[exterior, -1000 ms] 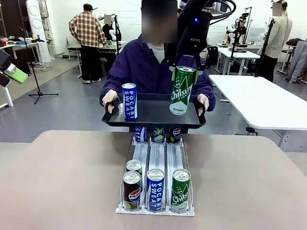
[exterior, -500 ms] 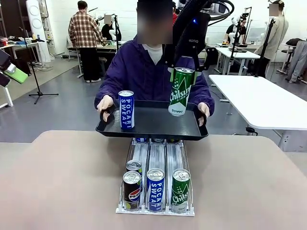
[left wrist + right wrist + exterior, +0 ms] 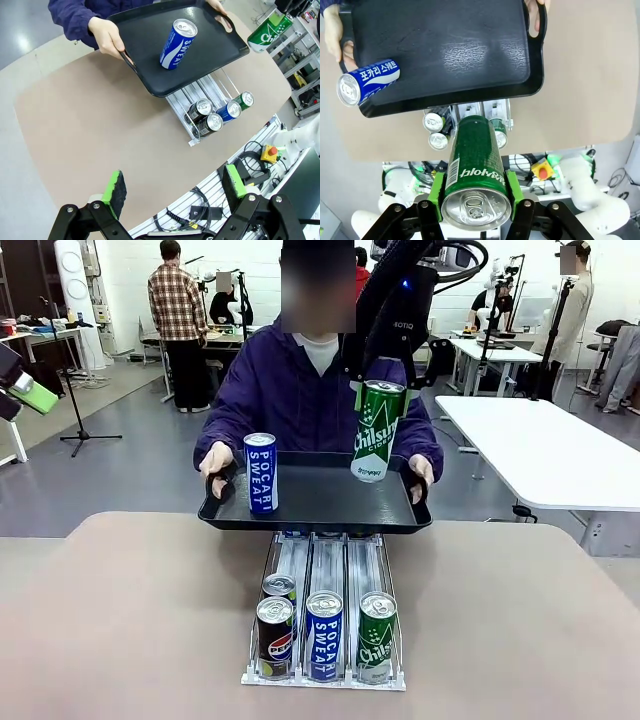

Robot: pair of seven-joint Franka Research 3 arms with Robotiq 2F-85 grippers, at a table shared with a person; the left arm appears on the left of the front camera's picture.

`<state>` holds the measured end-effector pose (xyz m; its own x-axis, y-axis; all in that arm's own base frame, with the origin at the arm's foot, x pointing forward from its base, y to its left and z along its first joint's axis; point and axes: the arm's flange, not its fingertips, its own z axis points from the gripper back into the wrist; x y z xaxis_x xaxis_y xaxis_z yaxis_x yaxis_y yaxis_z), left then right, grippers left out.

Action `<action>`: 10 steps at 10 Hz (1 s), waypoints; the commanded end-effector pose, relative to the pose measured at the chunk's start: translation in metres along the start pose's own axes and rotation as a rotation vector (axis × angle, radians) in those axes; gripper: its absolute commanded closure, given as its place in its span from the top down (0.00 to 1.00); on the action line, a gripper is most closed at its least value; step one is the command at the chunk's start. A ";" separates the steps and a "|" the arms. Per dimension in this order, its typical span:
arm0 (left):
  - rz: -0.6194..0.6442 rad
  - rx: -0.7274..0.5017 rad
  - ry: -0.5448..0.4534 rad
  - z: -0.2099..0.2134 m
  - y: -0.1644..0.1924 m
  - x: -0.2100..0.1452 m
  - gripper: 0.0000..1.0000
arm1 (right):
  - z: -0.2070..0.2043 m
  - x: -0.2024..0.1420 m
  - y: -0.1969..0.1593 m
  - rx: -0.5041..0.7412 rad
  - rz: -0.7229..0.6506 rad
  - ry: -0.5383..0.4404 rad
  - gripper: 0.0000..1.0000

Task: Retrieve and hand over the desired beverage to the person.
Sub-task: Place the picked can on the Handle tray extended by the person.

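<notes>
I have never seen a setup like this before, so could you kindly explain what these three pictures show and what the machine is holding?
Two robot arms share a table with a person. One picture looks across the table; the other two come from cameras on the wrists. The right gripper is shut on a green Chilsung can, held above the black tray that the person holds out. A blue Pocari Sweat can stands on the tray. The left gripper is open above the table. A rack holds more cans.
</notes>
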<state>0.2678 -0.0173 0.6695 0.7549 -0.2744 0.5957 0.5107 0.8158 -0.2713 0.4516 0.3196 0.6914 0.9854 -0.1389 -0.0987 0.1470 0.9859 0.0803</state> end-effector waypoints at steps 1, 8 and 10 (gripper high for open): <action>-0.012 0.001 0.005 0.000 0.002 -0.001 1.00 | 0.002 -0.002 0.001 0.009 -0.010 -0.013 0.00; -0.012 0.001 0.005 0.000 0.002 -0.001 1.00 | 0.002 -0.002 0.001 0.009 -0.010 -0.013 0.00; -0.012 0.001 0.005 0.000 0.002 -0.001 1.00 | 0.000 0.000 0.000 0.000 0.000 0.000 0.58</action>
<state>0.2678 -0.0173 0.6695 0.7549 -0.2744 0.5957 0.5107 0.8158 -0.2713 0.4517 0.3196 0.6911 0.9853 -0.1389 -0.0993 0.1471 0.9859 0.0798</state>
